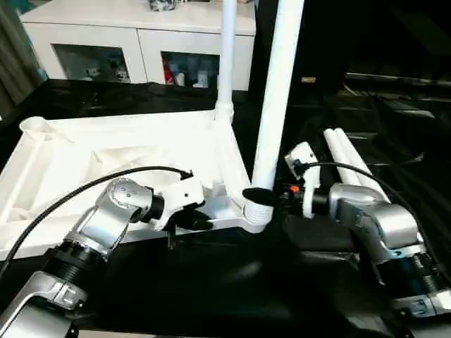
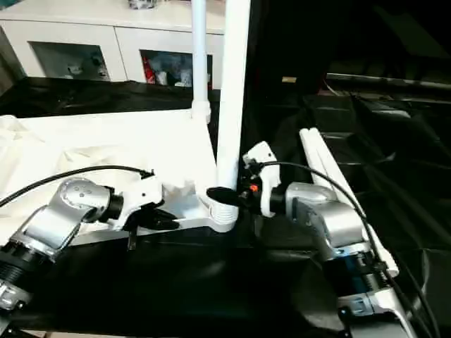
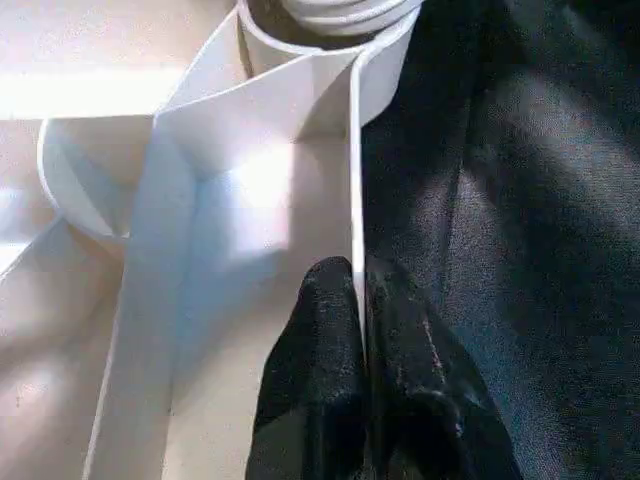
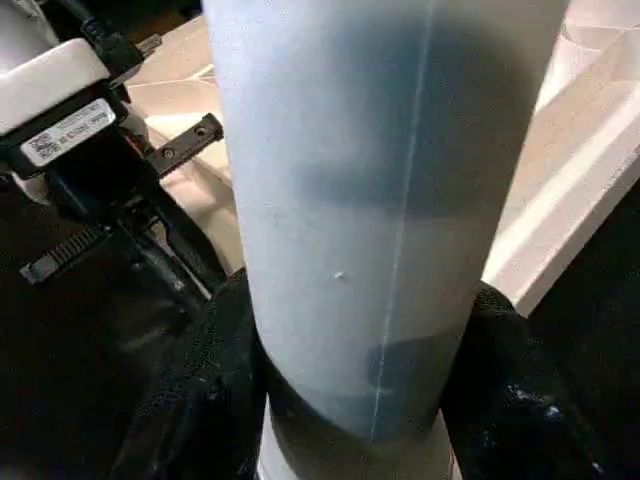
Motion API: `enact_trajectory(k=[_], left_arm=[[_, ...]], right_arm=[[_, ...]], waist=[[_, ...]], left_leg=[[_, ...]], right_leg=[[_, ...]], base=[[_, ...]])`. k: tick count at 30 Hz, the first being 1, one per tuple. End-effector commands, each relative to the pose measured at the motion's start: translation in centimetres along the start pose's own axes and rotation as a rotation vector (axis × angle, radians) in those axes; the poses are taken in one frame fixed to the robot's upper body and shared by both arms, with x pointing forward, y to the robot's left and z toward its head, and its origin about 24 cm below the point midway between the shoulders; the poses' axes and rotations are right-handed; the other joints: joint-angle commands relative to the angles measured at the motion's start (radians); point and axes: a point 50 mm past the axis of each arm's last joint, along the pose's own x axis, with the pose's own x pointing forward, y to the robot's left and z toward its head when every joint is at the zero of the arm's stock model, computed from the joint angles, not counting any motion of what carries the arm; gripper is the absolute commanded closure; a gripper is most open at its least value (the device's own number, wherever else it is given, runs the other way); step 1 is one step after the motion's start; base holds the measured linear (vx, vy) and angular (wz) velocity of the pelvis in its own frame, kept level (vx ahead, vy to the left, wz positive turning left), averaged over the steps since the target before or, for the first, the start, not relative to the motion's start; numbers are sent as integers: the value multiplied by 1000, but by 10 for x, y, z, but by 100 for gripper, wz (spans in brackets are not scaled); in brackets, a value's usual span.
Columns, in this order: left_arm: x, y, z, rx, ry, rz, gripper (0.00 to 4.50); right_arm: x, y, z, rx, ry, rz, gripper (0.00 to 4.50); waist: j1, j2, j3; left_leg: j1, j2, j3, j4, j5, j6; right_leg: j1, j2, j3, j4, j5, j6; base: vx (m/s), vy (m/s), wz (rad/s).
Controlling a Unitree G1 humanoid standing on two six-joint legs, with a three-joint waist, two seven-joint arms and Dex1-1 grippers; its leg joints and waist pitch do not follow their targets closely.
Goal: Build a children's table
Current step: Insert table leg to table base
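The children's table top (image 1: pixel 120 158) lies upside down on the black cover, ribs showing. One white leg (image 1: pixel 227 63) stands in its far right corner socket. A second leg (image 1: pixel 276 98) stands upright in the near right socket (image 1: pixel 255 215). My right gripper (image 1: pixel 262 195) is shut on this second leg just above the socket, a black finger (image 4: pixel 200 400) on each side of it. My left gripper (image 1: pixel 201 222) is shut on the top's thin near rim (image 3: pixel 354 200), close to the same corner. Two loose legs (image 1: pixel 347 160) lie side by side to the right.
A white glass-door cabinet (image 1: pixel 141 42) stands behind the work table. The black cover (image 1: pixel 232 282) runs to the near edge in front of the top. An empty corner socket (image 1: pixel 34 125) shows at the far left. Black cables arc over both forearms.
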Motion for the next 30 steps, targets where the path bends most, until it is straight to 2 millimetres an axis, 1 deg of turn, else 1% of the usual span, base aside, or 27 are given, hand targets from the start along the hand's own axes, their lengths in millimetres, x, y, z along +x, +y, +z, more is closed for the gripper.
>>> enact_trajectory(k=[1,5,7,8,9,10,11,12,14,17,18,19,20,21,22,23,25,26,27,28,29,30], left_arm=[[1,-4,0,19,16,-25,450],[1,-4,1,20,10,-25,450],[1,-4,1,21,10,-25,450],[1,-4,1,21,10,-26,450],[1,-4,1,21,10,-26,450],[1,-3,1,22,11,-26,450],[1,-3,1,22,11,-25,450],[1,-3,1,22,11,-24,450],[1,-2,2,21,10,-23,450],[0,-1,1,11,0,-9,450],[0,-1,1,10,-1,-8,450],[1,0,1,9,-2,-7,450],[1,0,1,6,-6,-2,450],[1,1,1,4,-8,1,450],[1,1,1,4,-8,2,450],[1,1,1,5,-8,4,450],[2,2,1,5,-8,4,450],[2,2,2,7,-8,5,450],[2,3,2,8,-8,6,450],[2,4,2,10,-9,7,450],[2,4,3,12,-9,9,450],[2,4,3,12,-9,9,450]], right_arm=[[-1,-4,-1,-5,3,-35,261],[5,-7,-4,1,-19,-65,261],[6,-8,-5,9,-26,-75,261],[8,-10,-7,24,-35,-86,261],[8,-10,-7,25,-35,-86,261],[9,-11,-10,36,-36,-86,261],[9,-11,-13,44,-36,-84,261],[9,-11,-15,48,-35,-82,261],[7,-11,-20,57,-39,-87,261],[0,-13,-31,97,-79,-143,261],[-1,-14,-34,107,-92,-158,261],[-1,-14,-36,115,-102,-169,261],[-3,-14,-41,140,-131,-190,261],[-3,-14,-48,165,-161,-217,261],[-4,-14,-51,175,-173,-232,261],[-4,-13,-54,186,-185,-245,261],[-3,-12,-57,192,-196,-257,262],[-3,-10,-60,197,-207,-265,262],[-2,-8,-63,191,-213,-272,262],[-1,-5,-65,168,-209,-274,262],[0,-3,-66,144,-203,-271,262],[0,-3,-66,144,-203,-271,262]], waist=[[1,2,-70],[0,3,-72],[0,3,-70],[-1,6,-71],[-2,5,-70],[-2,5,-70],[-2,5,-68],[-2,3,-69],[-1,6,-67],[-1,6,-70],[0,7,-69],[0,11,-69],[-2,7,-70],[-2,16,-67],[-3,13,-68],[-3,15,-67],[-5,13,-65],[-4,25,-64],[-5,23,-63],[-5,25,-63],[-5,23,-64],[-6,21,-64]], left_leg=[[12,10,3,-61,-239,-11],[12,10,4,-60,-237,-14],[12,10,3,-61,-236,-14],[12,10,3,-61,-242,-15],[12,9,3,-61,-251,-15],[12,9,3,-61,-251,-15],[13,9,2,-63,-268,-17],[13,10,2,-62,-270,-17],[14,10,2,-64,-276,-18],[13,10,1,-63,-270,-17],[13,11,1,-64,-267,-16],[14,11,1,-64,-272,-17],[13,10,1,-64,-275,-15],[15,10,1,-65,-300,-17],[16,9,1,-65,-308,-18],[15,9,-1,-67,-321,-21],[17,9,-3,-69,-342,-24],[19,9,-5,-70,-357,-28],[20,9,-5,-70,-372,-29],[21,8,-5,-71,-376,-30],[21,9,-6,-71,-382,-32],[20,9,-7,-72,-380,-31]], right_leg=[[50,-46,31,-70,-239,-190],[49,-46,31,-69,-232,-195],[50,-45,31,-68,-227,-194],[50,-45,31,-69,-229,-194],[49,-45,30,-70,-236,-195],[49,-45,30,-70,-236,-195],[50,-45,30,-73,-264,-189],[49,-46,30,-73,-271,-187],[48,-46,30,-76,-287,-181],[50,-47,31,-74,-272,-182],[49,-47,31,-74,-266,-182],[48,-47,31,-74,-264,-184],[49,-45,30,-74,-258,-187],[45,-46,30,-78,-286,-185],[46,-46,29,-80,-297,-182],[46,-46,29,-82,-320,-177],[44,-46,28,-86,-359,-167],[42,-47,28,-86,-375,-164],[40,-47,27,-91,-389,-158],[41,-46,27,-92,-391,-156],[39,-46,28,-92,-390,-154],[42,-45,27,-92,-387,-153]], base=[[0,0,0],[0,0,0],[0,0,0],[0,0,0],[0,0,0],[0,0,0],[0,0,0],[0,0,0],[0,0,0],[0,0,0],[0,0,0],[0,0,0],[0,0,0],[0,0,0],[0,0,0],[0,0,0],[0,0,0],[0,0,0],[0,0,0],[0,0,0],[0,0,0],[0,0,0]])
